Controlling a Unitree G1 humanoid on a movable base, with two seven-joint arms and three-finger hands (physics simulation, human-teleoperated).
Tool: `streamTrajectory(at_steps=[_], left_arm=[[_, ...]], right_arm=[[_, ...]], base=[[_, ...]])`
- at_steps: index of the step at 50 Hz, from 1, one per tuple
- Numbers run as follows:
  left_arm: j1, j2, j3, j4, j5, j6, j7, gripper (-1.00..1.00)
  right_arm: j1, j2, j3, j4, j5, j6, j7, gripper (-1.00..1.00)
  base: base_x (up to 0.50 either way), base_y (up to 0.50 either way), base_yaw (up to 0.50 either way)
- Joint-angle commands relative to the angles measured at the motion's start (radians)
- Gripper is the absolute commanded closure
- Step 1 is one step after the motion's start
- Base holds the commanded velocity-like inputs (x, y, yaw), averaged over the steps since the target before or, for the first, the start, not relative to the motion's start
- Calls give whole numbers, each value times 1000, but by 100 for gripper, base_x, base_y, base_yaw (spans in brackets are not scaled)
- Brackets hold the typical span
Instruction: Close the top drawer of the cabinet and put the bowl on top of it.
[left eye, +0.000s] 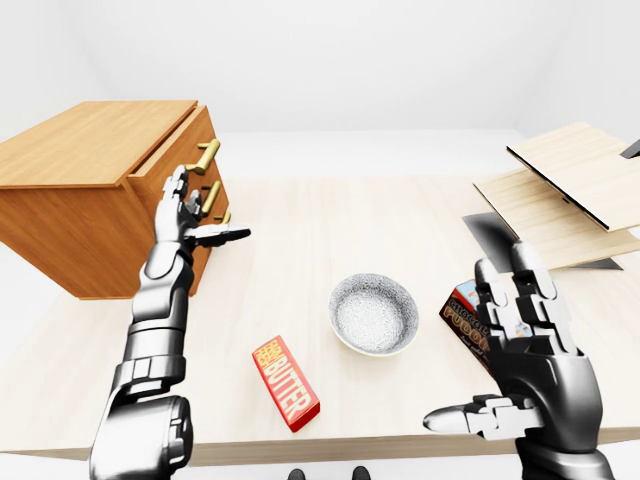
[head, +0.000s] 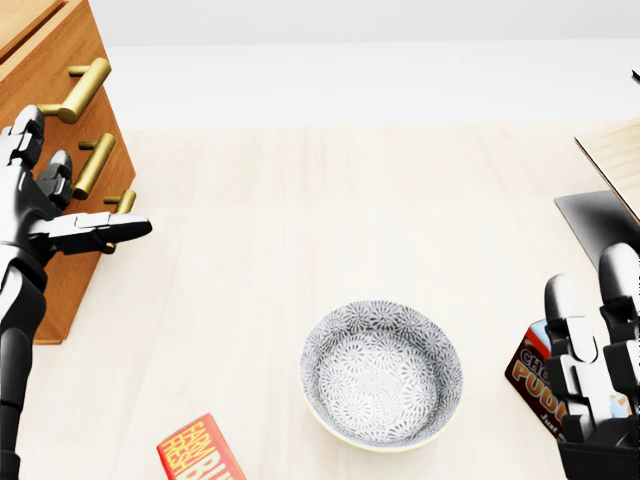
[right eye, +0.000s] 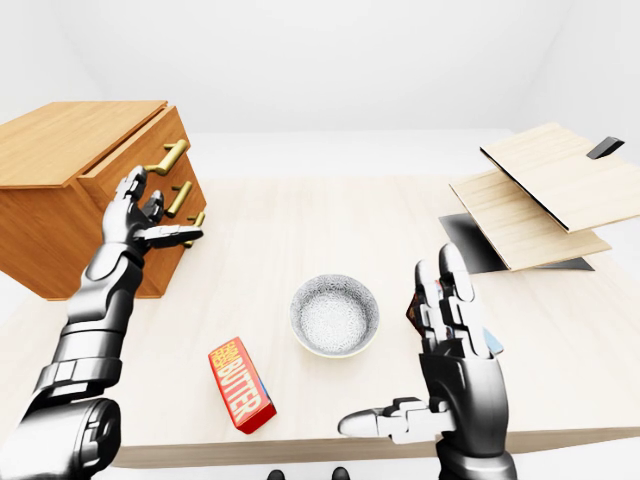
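Fingers splayed: left robot hand (left eye: 183, 215), maybe touching cabinet (left eye: 92, 150) | right robot hand (right eye: 452, 345), empty

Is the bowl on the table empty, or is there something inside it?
Empty: the head view looks down into the bowl and shows only its patterned inside, with nothing in it.

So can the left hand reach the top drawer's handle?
Probably yes: in the left-eye view the left hand, fingers open, sits just below the top drawer handle with nothing between them.
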Motion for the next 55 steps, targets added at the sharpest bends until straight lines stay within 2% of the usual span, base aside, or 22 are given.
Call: streamTrajectory(at_steps=[1,16,31,55], left_arm=[[-48,32,6,112,-23,0,-10,-100],[-54,71,27,128,-65,0,-16,-100],[-54,77,28,126,-85,0,-13,-100],[-47,130,64,100,-148,0,-11,-100]], right_arm=[[8,-18,22,8,-6,-16,-15,-100],[-2,-34,42,29,-20,-17,-32,-100],[1,-43,48,28,-19,-17,-39,-100],[7,-46,49,28,-15,-17,-39,-100]], base=[[0,0,0],[0,0,0],[0,0,0],[0,0,0]])
